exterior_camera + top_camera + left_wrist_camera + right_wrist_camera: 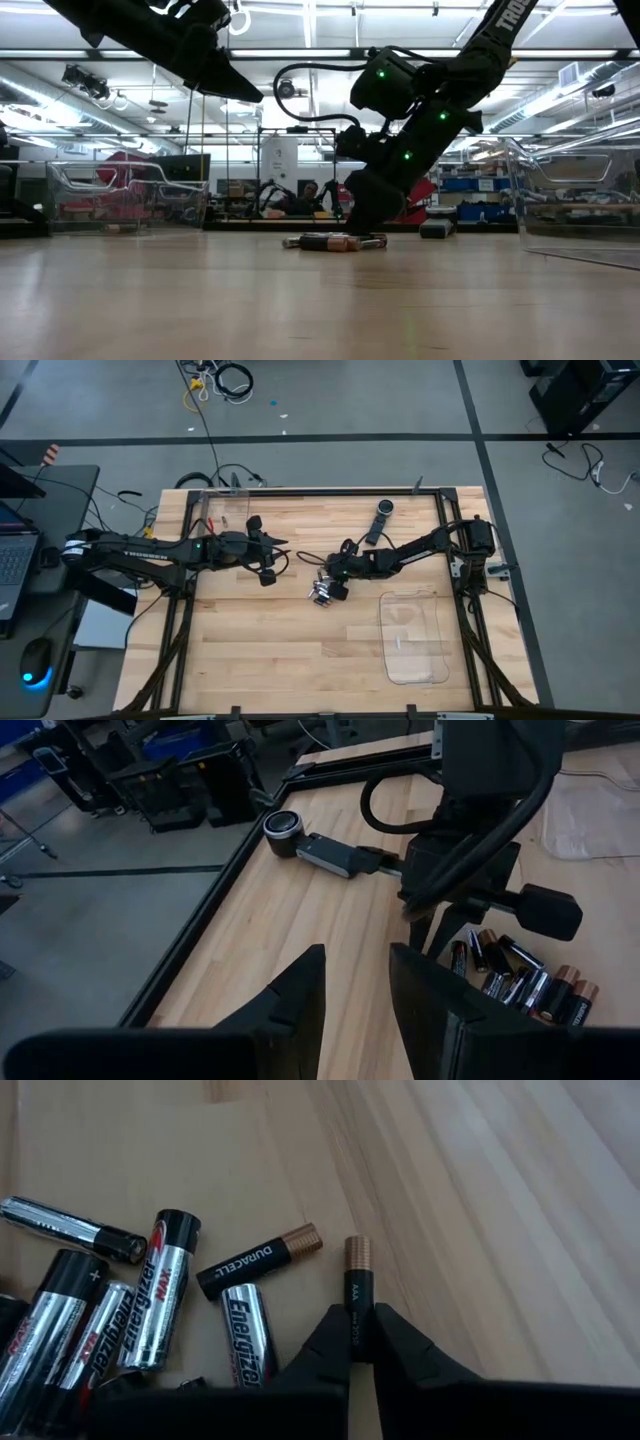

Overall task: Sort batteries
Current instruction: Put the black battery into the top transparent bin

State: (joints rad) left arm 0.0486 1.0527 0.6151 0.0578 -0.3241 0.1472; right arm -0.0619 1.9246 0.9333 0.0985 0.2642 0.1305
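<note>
"Energizer MAX", "DURACELL", "AAA" on batteries (170,1310)

1. In the right wrist view, the lower end of the AAA battery (358,1295) disappears between the fingers of the right claw (360,1342), which are closed on it.
2. The batteries (150,1305) at that picture's edge are cut off, so their full count cannot be told there.
3. In the high view, the batteries (322,594) are too small to tell apart, and the right claw (333,586) covers part of the pile.
4. In the low view, the right claw (362,222) is behind the batteries (335,241) on the desk (300,300).
5. In the left wrist view, both ends of the black device (320,845) are in view.
</note>
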